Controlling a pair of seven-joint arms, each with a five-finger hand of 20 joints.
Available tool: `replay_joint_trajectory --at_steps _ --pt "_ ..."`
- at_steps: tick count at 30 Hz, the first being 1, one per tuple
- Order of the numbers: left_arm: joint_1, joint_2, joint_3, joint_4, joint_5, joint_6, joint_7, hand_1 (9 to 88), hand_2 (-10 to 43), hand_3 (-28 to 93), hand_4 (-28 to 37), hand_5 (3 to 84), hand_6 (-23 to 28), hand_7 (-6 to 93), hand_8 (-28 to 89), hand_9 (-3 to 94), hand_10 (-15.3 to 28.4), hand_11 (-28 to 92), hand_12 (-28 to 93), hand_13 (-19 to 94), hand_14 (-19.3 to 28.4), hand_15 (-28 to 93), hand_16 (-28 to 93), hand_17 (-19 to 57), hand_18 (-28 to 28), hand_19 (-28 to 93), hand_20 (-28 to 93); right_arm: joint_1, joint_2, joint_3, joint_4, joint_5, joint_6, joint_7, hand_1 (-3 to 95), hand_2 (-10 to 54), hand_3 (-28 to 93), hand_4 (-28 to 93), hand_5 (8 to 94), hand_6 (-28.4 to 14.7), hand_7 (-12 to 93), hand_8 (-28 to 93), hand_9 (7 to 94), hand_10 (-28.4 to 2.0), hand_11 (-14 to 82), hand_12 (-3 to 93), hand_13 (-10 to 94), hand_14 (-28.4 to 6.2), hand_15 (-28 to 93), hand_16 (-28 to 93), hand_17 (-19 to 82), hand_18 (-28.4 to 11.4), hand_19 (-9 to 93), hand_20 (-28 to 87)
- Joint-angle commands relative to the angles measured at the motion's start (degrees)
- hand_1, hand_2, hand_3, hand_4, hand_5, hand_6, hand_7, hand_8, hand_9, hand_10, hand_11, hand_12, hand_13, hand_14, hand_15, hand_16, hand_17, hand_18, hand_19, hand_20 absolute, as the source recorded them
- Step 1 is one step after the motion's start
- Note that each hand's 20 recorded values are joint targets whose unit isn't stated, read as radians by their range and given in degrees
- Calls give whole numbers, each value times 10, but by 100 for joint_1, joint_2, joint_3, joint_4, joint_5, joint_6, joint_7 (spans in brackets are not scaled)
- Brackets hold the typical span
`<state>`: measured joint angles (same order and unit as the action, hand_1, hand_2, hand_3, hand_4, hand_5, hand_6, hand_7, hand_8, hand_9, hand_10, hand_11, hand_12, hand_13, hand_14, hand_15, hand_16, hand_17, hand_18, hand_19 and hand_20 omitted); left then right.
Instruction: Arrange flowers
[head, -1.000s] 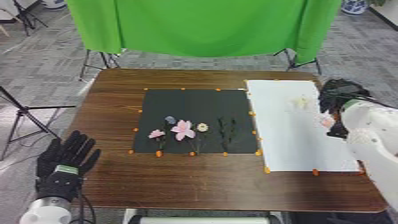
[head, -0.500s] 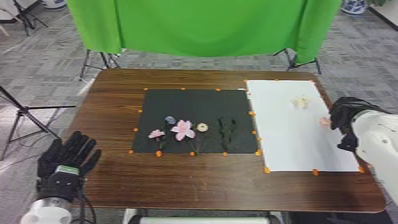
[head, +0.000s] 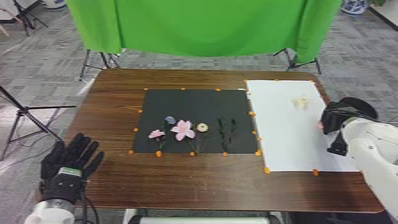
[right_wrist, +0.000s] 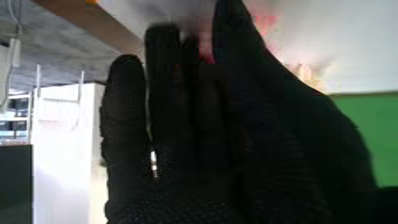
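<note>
1. With a clock face centred on the black sheet (head: 160, 102), the right robot hand (head: 336, 115) is at 3 o'clock, over the outer edge of the white sheet (head: 284, 150); its forearm slants in from 5 towards 11
2. In the right wrist view, the fingers (right_wrist: 167, 100) of the right robot hand are straight and close together, with a thin slit of light between two of them; I cannot tell whether they touch the pink bloom (head: 321, 125) just beside them
3. The cream flower (head: 301, 102) lies on the white sheet, towards 10 o'clock from that hand
4. The left robot hand (head: 67, 161) is at 8 o'clock, by the edge of the table (head: 178, 185), its fingers straight and fanned apart, pointing between 12 and 1
5. The large pink flower (head: 182, 131) lies on the black sheet, near its middle
</note>
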<state>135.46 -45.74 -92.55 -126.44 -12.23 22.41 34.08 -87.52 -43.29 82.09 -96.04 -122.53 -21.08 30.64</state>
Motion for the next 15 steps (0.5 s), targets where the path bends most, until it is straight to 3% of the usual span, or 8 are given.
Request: replay_joint_trajectory --at_steps 1,5,6,9,12,15 --pt "-138 -14 126 -17 -93 -185 -62 311 172 720 -283 463 96 236 -127 410 155 284 101 296 170 497 -108 -69 157 443 79 -563 1 16 -51 -208 682 -151 640 -95 608 -283 779 47 270 -18 854 -58 51 342 708 -37 228 438 307 -174 730 384" --pt "-100 -68 11 -34 9 -119 -152 310 172 721 -283 463 96 234 -126 411 156 285 102 296 170 499 -110 -68 157 442 79 -697 130 -7 -471 -363 1213 -195 632 -95 625 -283 796 48 270 -7 872 -60 52 355 724 -38 228 453 316 -178 738 393" --pt "-45 -42 -27 -56 -49 -138 -86 310 172 722 -283 463 96 234 -126 411 156 285 101 295 170 500 -110 -68 157 442 79 -671 144 -36 -603 -424 1229 -246 630 -95 628 -283 796 48 271 -5 874 -61 51 355 725 -38 229 454 317 -179 739 394" --pt "40 -40 -89 -78 -45 -127 -42 310 172 721 -283 463 95 234 -126 410 155 284 102 294 169 500 -110 -68 157 442 79 -642 183 -194 -944 -797 1451 -468 626 -95 635 -283 796 47 272 -3 874 -60 52 358 725 -38 228 456 317 -179 740 395" --pt "-19 -97 -93 -65 -28 -117 -101 309 172 722 -283 462 96 234 -126 410 155 284 102 293 168 499 -111 -68 157 442 79 -320 81 -524 -1193 -794 1479 -529 626 -95 634 -283 791 47 278 2 870 -59 54 367 722 -37 230 460 315 -178 739 396" --pt "-19 -66 -61 -78 -27 -100 -70 310 173 721 -283 462 96 233 -126 409 155 283 102 292 168 499 -110 -69 157 443 79 123 -83 -973 -1326 -877 1587 -752 622 -95 641 -283 790 47 281 1 869 -59 53 366 720 -38 230 459 315 -180 739 396"
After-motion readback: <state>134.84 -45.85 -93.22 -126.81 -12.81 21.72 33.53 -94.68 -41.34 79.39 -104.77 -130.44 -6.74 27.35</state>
